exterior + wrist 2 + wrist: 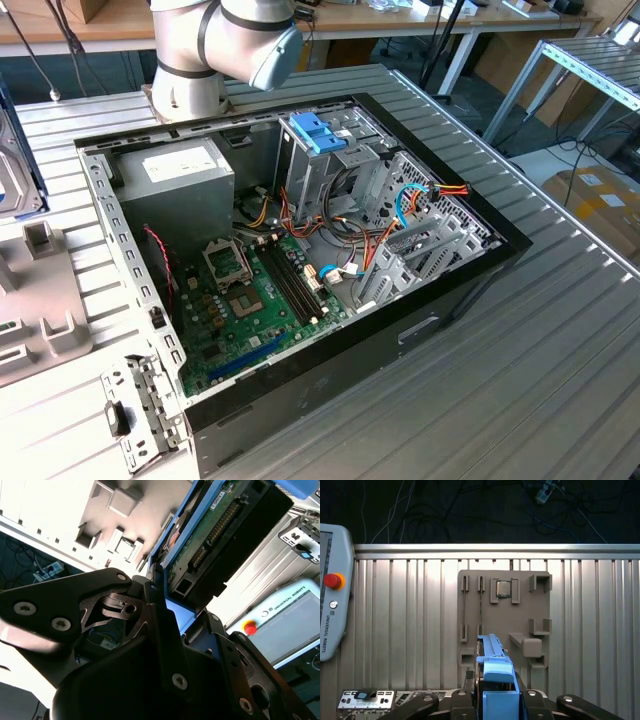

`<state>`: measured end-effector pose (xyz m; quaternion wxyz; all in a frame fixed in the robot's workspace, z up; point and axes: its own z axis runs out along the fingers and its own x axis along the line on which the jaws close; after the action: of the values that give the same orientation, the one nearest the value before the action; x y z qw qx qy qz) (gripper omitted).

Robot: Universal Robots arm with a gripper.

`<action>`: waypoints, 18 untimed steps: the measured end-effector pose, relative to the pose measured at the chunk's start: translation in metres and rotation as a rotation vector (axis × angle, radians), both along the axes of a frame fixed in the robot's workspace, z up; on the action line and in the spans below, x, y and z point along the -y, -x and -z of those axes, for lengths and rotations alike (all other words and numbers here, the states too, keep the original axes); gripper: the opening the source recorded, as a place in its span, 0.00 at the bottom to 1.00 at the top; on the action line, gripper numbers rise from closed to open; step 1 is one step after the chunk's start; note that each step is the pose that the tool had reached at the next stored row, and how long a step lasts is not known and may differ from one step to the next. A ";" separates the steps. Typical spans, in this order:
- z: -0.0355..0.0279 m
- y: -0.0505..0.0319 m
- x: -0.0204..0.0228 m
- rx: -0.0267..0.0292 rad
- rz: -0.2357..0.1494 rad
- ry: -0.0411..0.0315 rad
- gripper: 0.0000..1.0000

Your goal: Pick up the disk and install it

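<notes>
The disk [496, 672], a dark drive with a green circuit board in a light-blue carrier [210, 525], stands on edge between my black fingers [156, 611]. My gripper [497, 702] is shut on its upper end. It hangs over the grey fixture plate [505, 625] on the ribbed metal table. In the exterior view, the disk's blue-rimmed edge [14, 160] shows at the far left above the grey fixture [40, 300]. The open computer case [300, 250] lies apart from it, toward the exterior view's right.
A drive cage with a blue tab [318, 130] stands at the back of the case, beside the power supply [175, 175] and the motherboard [245, 300]. The arm's base [190, 70] is behind the case. A teach pendant [332, 610] lies on the table. A small chip [503, 587] sits in the fixture.
</notes>
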<state>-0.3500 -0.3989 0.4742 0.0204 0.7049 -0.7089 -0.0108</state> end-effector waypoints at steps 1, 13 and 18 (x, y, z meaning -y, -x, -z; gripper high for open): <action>0.0001 -0.0004 0.0000 0.0000 0.000 0.0000 0.37; 0.0014 -0.0081 0.0000 0.0000 0.000 0.0000 0.37; 0.0024 -0.0150 0.0000 0.0000 0.000 0.0001 0.37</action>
<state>-0.3350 -0.3990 0.4718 0.0205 0.7050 -0.7089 -0.0107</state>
